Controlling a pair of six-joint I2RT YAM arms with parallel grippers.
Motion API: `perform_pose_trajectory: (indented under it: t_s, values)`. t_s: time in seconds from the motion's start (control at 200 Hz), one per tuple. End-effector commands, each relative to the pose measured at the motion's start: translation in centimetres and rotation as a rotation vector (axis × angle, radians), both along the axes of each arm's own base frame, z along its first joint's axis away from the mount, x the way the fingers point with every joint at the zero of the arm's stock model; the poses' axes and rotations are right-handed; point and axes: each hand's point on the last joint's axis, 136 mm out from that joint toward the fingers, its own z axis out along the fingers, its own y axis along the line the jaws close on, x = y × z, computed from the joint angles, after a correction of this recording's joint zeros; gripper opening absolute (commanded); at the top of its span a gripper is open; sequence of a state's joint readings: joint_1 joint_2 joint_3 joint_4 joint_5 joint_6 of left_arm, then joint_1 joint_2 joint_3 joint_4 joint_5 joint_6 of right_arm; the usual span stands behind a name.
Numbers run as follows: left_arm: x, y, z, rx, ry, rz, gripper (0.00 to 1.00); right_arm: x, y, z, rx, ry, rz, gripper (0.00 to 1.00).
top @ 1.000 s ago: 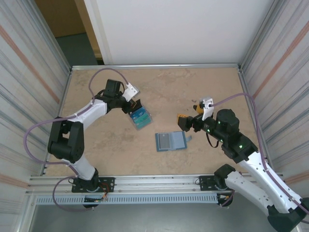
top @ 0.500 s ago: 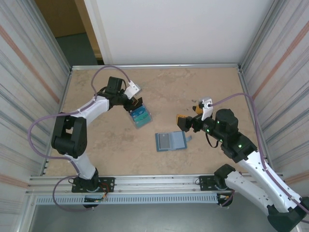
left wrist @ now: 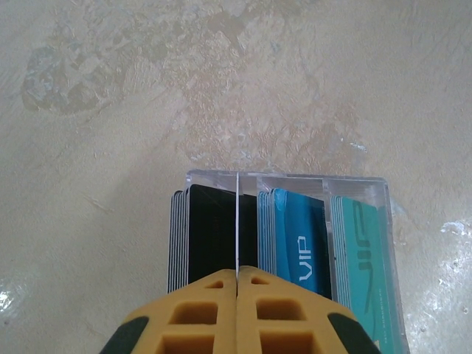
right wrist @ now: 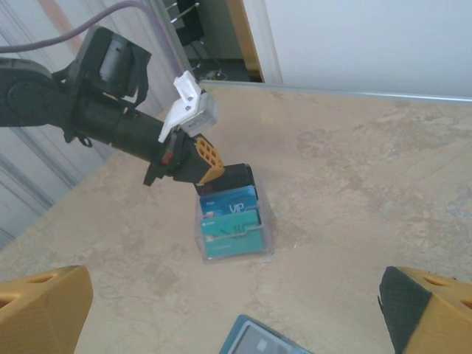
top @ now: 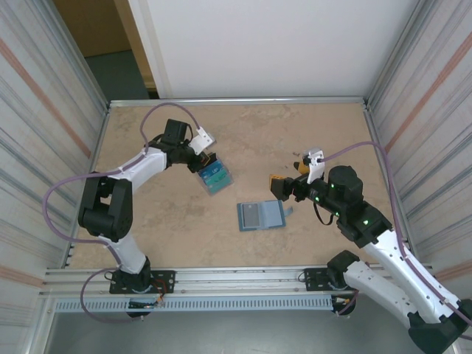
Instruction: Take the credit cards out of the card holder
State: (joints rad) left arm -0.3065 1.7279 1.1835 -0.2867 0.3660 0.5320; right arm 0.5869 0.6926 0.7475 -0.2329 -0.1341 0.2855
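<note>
I judge the job mostly done, perhaps finished. The cards [left wrist: 295, 247] stand on edge in a clear tray [left wrist: 287, 177], sorted black, blue and teal. The wallet [top: 259, 215] lies open and flat on the table [top: 177, 221], at about 4 o'clock from the tray and apart from it. I see a pale grey panel inside it, but I cannot tell whether that is a last card or a bare pocket. My left claw [left wrist: 237, 271] is pressed shut right over the black stack. A thin pale line runs out from between its fingers, maybe a card held edge-on; I cannot say. My right claw [top: 289, 175] hangs wide open with nothing in it, at 1 o'clock from the wallet.
</note>
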Motion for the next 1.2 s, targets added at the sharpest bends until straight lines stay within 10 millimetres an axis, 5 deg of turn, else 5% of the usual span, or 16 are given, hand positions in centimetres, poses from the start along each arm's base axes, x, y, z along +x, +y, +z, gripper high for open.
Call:
perform_pose_trajectory:
  t_s: [0.0, 0.481, 0.932, 1.198]
  values:
    - [0.0, 0.7, -0.5, 0.026, 0.006, -0.003, 0.00, 0.0, -0.2, 0.9, 0.031, 0.004, -0.013, 0.99]
    - [1.1, -1.6, -0.7, -0.025, 0.021, -0.047, 0.00, 1.5, -1.1, 1.1, 0.033, 0.064, -0.095, 0.99]
    - [2.3, -5.7, -0.6, -0.047, -0.004, -0.068, 0.00, 3.1, -4.3, 0.4, 0.031, 0.087, -0.284, 0.99]
    - [2.6, -5.0, -0.5, 0.016, -0.028, -0.063, 0.00, 3.0, -4.5, -0.8, 0.007, 0.131, -0.298, 0.99]
